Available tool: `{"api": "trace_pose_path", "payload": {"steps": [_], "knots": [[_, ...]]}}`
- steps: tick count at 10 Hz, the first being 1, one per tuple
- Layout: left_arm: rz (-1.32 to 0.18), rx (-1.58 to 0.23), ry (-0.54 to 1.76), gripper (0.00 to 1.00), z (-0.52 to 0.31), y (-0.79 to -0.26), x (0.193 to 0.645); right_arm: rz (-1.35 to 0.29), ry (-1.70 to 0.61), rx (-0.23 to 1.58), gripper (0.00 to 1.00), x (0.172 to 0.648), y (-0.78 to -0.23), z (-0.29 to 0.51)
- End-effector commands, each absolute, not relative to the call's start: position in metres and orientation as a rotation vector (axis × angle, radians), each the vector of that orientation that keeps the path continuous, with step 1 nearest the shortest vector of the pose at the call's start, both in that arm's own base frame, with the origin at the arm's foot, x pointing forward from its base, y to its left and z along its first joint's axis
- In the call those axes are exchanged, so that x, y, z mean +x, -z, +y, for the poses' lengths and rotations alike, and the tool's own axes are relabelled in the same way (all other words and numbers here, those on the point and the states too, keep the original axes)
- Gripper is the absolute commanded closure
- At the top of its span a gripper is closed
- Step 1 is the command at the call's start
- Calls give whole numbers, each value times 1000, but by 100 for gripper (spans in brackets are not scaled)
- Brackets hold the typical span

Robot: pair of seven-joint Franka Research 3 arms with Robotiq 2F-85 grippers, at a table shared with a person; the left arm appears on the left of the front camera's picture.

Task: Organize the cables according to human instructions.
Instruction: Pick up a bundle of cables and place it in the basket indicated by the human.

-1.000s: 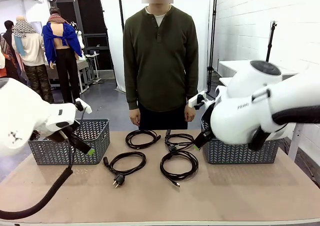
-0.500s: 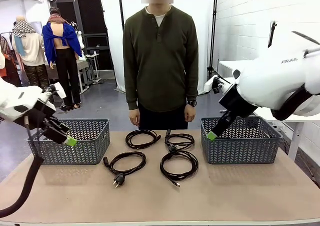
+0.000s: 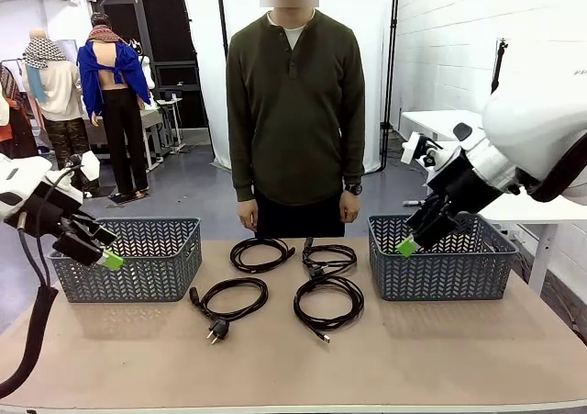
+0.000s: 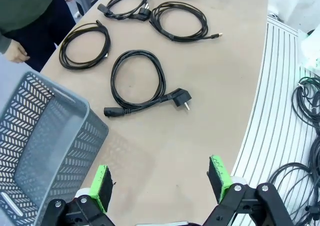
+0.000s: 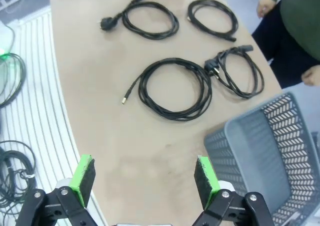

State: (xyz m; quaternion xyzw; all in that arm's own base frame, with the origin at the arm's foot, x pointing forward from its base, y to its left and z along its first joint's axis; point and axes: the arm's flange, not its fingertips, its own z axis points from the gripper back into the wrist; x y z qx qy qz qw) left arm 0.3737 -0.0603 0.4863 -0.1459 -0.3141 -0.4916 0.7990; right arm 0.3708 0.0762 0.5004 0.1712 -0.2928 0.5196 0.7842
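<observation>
Now both arms are hovering above the table (image 3: 459, 359) w/ nothing held. Left gripper (image 4: 161, 182) is standing wide open, pads spread apart. A grey basket (image 4: 50, 136) is sitting just beside one finger, and the plug cable (image 4: 180, 95) is lying ahead of the tips, apart from them. Right gripper (image 5: 145, 178) is gaping wide too, empty. A second basket (image 5: 270, 136) is sitting beside its finger, w/ the thin-tipped cable (image 5: 175, 116) lying straight ahead. The third cable (image 5: 214, 68) and fourth cable (image 5: 236, 28) are resting farther out, nr the person's hand (image 5: 312, 76).
</observation>
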Motion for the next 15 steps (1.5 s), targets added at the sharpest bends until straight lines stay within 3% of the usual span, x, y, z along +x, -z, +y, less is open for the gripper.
{"api": "trace_pose_path", "payload": {"steps": [1,15], "knots": [[-701,-338,1086,0,-63,-480,375,-663,-1168,441,0,375,-494,67],[-674,-313,1055,0,-60,-486,374,-637,-1129,400,0,370,-500,73]]}}
